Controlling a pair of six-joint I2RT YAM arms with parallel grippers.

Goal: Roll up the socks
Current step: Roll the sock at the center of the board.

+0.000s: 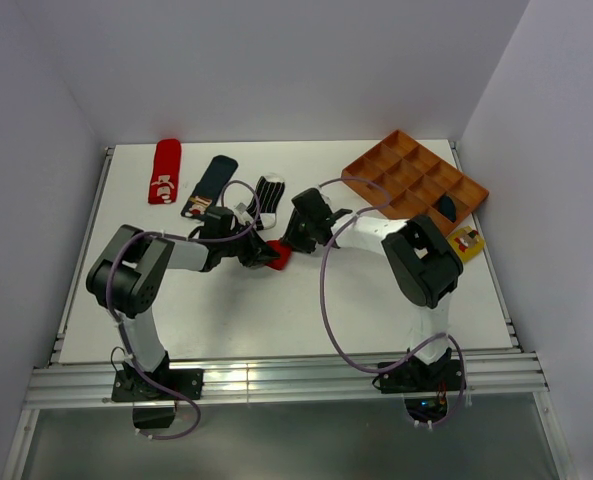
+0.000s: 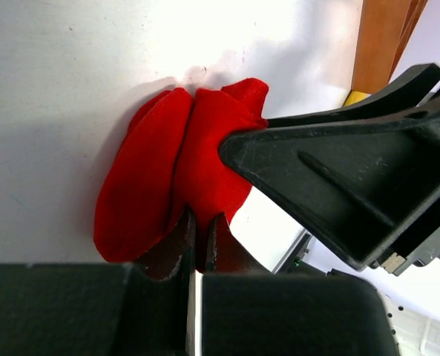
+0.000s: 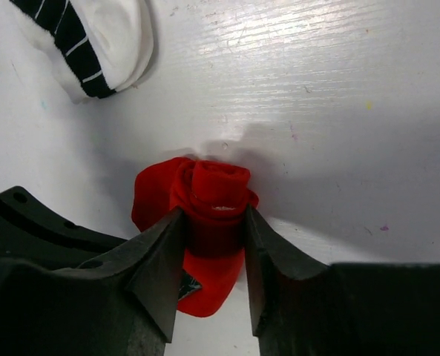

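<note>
**Red sock (image 3: 218, 185) partly rolled**

The red sock is seen left of the orange tray (image 1: 416, 172). It is pinched by the closed left gripper (image 2: 197, 237) and squeezed by the half-spread right gripper (image 3: 214, 222). Farther left, three flat socks (image 1: 208, 185) are not yet rolled.

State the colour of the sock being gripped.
The sock is red; clearest in right wrist view.

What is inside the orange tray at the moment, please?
One dark sock lies in a right-corner compartment of the orange tray; the others look empty, though walls hide some floor.
</note>
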